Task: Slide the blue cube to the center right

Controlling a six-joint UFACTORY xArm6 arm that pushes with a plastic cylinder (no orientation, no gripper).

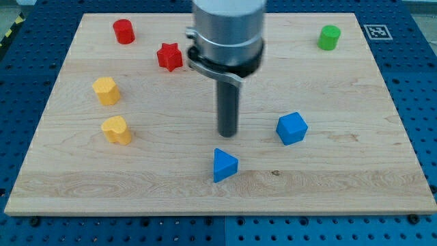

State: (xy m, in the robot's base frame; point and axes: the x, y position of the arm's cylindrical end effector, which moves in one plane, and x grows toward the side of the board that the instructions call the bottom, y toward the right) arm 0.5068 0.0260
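The tip [227, 134] stands on bare counter [341, 178], with open wood between it and the blue cube [292, 128] toward the view's right. Just below the tip, slightly to the view's left, the blue triangular block [224, 165] narrows the way downward. Toward the view's left the wood lies open as far as the two yellow blocks [106, 90] [117, 130]. Beyond the cube, the counter runs unobstructed to its right edge.
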